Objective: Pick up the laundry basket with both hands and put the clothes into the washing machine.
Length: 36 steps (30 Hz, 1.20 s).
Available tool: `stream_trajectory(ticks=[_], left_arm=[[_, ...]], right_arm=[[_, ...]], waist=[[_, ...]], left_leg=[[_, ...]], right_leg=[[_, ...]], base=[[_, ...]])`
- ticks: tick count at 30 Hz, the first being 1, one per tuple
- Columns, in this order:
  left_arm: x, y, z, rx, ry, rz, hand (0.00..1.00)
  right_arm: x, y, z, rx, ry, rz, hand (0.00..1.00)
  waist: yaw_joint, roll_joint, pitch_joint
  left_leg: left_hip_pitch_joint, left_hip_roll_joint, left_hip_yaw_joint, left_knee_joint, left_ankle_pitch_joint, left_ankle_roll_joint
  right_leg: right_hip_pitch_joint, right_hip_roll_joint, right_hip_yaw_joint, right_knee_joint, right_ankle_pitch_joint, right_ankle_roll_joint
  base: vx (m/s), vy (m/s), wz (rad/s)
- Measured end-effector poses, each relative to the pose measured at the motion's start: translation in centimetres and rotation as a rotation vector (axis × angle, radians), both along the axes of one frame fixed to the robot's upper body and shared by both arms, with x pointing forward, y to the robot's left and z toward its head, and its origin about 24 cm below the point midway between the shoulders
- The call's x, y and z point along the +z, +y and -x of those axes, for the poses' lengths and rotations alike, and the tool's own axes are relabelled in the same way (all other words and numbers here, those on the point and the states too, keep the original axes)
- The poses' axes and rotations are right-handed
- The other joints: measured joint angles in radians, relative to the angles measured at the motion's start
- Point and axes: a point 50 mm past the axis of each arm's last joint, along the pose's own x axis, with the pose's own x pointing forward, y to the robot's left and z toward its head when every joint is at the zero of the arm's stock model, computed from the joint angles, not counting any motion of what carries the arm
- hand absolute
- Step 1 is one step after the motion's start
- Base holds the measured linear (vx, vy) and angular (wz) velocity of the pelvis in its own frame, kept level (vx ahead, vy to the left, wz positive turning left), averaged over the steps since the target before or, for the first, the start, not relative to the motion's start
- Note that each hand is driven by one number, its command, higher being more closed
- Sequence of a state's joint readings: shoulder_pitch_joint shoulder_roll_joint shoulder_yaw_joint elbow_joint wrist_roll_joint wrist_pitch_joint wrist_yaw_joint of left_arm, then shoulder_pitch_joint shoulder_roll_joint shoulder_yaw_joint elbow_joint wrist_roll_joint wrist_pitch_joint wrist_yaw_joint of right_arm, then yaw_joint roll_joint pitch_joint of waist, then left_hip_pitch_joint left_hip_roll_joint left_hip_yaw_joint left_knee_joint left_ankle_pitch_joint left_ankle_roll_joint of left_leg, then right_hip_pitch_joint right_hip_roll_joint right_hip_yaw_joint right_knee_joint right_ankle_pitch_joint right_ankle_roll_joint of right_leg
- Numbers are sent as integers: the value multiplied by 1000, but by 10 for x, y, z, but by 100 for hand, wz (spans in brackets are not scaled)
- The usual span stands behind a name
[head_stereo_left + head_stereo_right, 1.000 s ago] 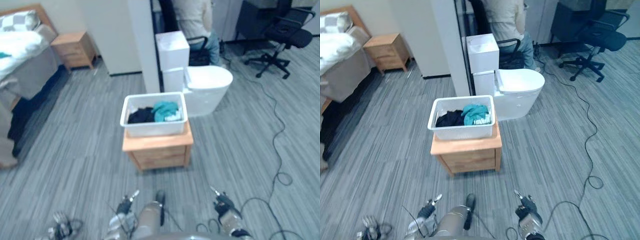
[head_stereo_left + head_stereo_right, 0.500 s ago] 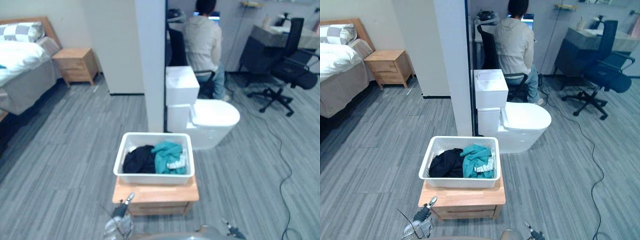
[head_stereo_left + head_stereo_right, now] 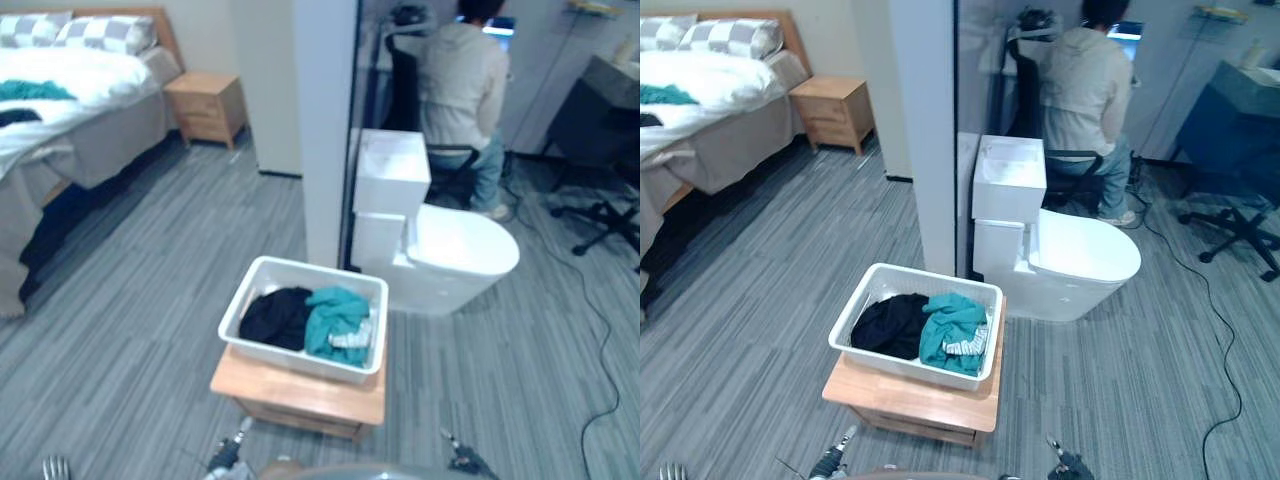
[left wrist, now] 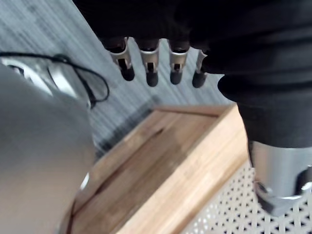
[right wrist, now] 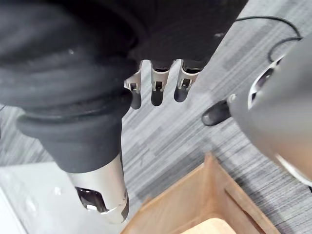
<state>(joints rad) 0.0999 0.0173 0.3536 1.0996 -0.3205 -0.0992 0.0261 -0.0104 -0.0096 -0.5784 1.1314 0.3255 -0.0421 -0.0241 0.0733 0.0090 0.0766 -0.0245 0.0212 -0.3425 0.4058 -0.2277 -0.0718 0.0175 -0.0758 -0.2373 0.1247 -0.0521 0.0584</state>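
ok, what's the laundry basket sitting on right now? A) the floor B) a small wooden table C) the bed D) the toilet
B: the white laundry basket, with dark and teal clothes in it, rests on the top of the small wooden table, in front of the toilet.

We see a white, perforated laundry basket (image 3: 902, 365) sitting upright on a low wooden stand (image 3: 915, 402), turned slightly askew. Inside, a crumpled black garment (image 3: 885, 327) fills its left half. A bunched teal garment (image 3: 948, 330) fills the right half, touching the black one.
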Motion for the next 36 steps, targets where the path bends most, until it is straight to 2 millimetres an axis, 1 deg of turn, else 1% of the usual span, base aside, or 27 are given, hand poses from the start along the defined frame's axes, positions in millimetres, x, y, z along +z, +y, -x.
stream_trajectory(ticks=[1,2,3,5,6,7,8,9,10,11,12,13,14,16,19,21,23,24,25,26,27,28,30,32,33,35,36], left_arm=[[0,1,1,-2,-1,-5,0],[1,2,-1,4,-9,-5,0],[3,0,-7,-1,-32,-11,0],[10,2,-22,-7,-99,-37,0],[18,4,-31,12,-162,-63,0],[22,6,-35,21,-195,-71,0],[30,11,-41,54,-243,-92,0],[38,17,-44,69,-297,-117,0],[43,19,-47,60,-324,-126,0],[52,21,-53,41,-378,-142,0],[61,23,-57,40,-426,-156,0],[66,24,-60,41,-453,-161,0],[73,26,-63,43,-492,-172,0],[94,31,-75,46,-598,-200,0],[117,28,-93,29,-719,-214,0],[125,23,-104,3,-769,-212,0],[133,18,-119,-15,-816,-207,0],[143,18,-134,-44,-860,-218,0],[149,19,-141,-63,-882,-226,0],[157,20,-153,-96,-912,-239,0],[168,20,-171,-136,-948,-261,0],[174,19,-180,-154,-961,-272,0],[189,19,-208,-191,-985,-306,0],[196,19,-223,-211,-985,-328,0],[206,20,-238,-226,-984,-362,0],[218,22,-252,-232,-985,-395,0],[226,24,-262,-248,-976,-428,0]], right_arm=[[9,-5,-19,36,-64,49,0],[14,-9,-27,42,-98,77,0],[27,-20,-44,56,-172,151,0],[48,-37,-65,76,-265,249,0],[60,-43,-78,73,-318,293,0],[67,-47,-85,68,-347,318,0],[77,-51,-93,59,-382,354,0],[86,-48,-99,55,-428,366,0],[90,-48,-100,48,-449,376,0],[99,-50,-103,39,-488,401,0],[108,-52,-106,33,-521,423,0],[112,-52,-107,36,-541,435,0],[119,-52,-109,48,-567,453,0],[131,-48,-116,94,-616,489,0],[139,-45,-120,140,-638,524,0],[144,-49,-124,178,-650,552,0],[154,-55,-131,231,-671,588,0],[166,-57,-145,264,-705,614,0],[174,-57,-154,283,-730,629,0],[188,-56,-169,320,-768,655,0],[206,-56,-192,371,-808,689,0],[215,-55,-202,393,-823,704,0],[244,-38,-233,484,-901,723,0],[257,-24,-247,538,-938,722,0],[265,-13,-257,573,-954,711,0],[273,-4,-265,598,-969,707,0],[279,0,-270,599,-985,699,0]], waist=[[-3,-6,11],[-3,-17,17],[-8,-3,18],[-11,12,17],[-6,28,12],[-7,36,14],[-3,30,14],[-6,17,10],[-8,12,8],[-7,-13,-6],[-5,-2,-14],[-5,-17,-25],[-4,-14,-29],[-4,-12,-33],[-4,-15,-32],[-3,-21,-27],[-5,-26,4],[-5,-37,52],[-5,-42,77],[-6,-46,114],[-6,-53,158],[-5,-56,181],[-3,-56,245],[-2,-56,269],[2,-60,291],[8,-64,327],[17,-64,342]], left_leg=[[-14,1,4,-1,13,-21],[-17,-1,23,-8,17,-34],[-38,26,94,-20,12,-19],[-67,75,158,-61,8,-15],[-66,97,160,-111,9,-29],[-67,107,171,-128,25,-64],[-60,91,209,-138,29,-61],[-57,60,238,-164,36,-47],[-55,46,250,-170,38,-43],[-37,18,280,-192,44,-20],[-31,-2,307,-204,49,-7],[-25,-8,320,-209,50,4],[-20,-17,333,-216,55,13],[-21,-25,351,-215,55,16],[-35,-20,344,-215,55,16],[-57,-15,340,-210,55,16],[-95,-8,328,-184,55,16],[-124,0,321,-158,54,15],[-139,4,320,-146,54,15],[-166,10,318,-127,53,13],[-208,14,317,-104,53,13],[-222,15,316,-93,54,12],[-263,21,317,-63,57,8],[-297,26,317,-46,59,4],[-325,32,314,-37,65,-4],[-336,39,313,-30,68,-9],[-354,48,314,-16,69,-10]], right_leg=[[-1,-25,-9,2,-8,-12],[-3,-38,-9,0,-12,-9],[-10,-44,-10,-4,-19,3],[-37,-54,-5,-4,-10,27],[-64,-54,3,-2,-2,46],[-75,-53,16,-2,3,54],[-70,-74,54,-22,15,77],[-69,-101,79,-50,41,96],[-69,-114,87,-61,51,105],[-67,-140,110,-83,79,113],[-63,-158,133,-115,108,118],[-58,-165,138,-130,120,123],[-55,-174,148,-147,133,128],[-57,-180,157,-177,154,130],[-61,-172,151,-197,157,127],[-79,-168,145,-197,157,126],[-97,-161,126,-195,168,113],[-119,-153,123,-179,171,109],[-130,-150,121,-170,171,109],[-157,-144,119,-151,171,109],[-200,-139,121,-122,171,108],[-213,-139,123,-113,170,108],[-250,-134,129,-95,179,97],[-277,-129,129,-86,186,89],[-300,-122,129,-85,196,81],[-307,-115,128,-87,204,77],[-323,-106,130,-86,210,72]], base=[[-122,54,25],[-130,57,34],[-110,9,29],[-160,80,18],[-125,170,-15],[-62,236,-49],[6,257,-57],[22,243,-50],[55,214,-42],[81,204,-40],[99,207,-43],[118,180,-34],[132,141,-28],[162,95,-20],[139,-14,5],[39,-57,9],[-42,-57,15],[-92,-43,8],[-167,-62,7],[-212,-57,5],[-230,-47,5],[-237,-24,2],[-229,-22,-3],[-188,-24,-1],[-171,-33,-1],[-115,-41,-4],[-100,-39,-11]])
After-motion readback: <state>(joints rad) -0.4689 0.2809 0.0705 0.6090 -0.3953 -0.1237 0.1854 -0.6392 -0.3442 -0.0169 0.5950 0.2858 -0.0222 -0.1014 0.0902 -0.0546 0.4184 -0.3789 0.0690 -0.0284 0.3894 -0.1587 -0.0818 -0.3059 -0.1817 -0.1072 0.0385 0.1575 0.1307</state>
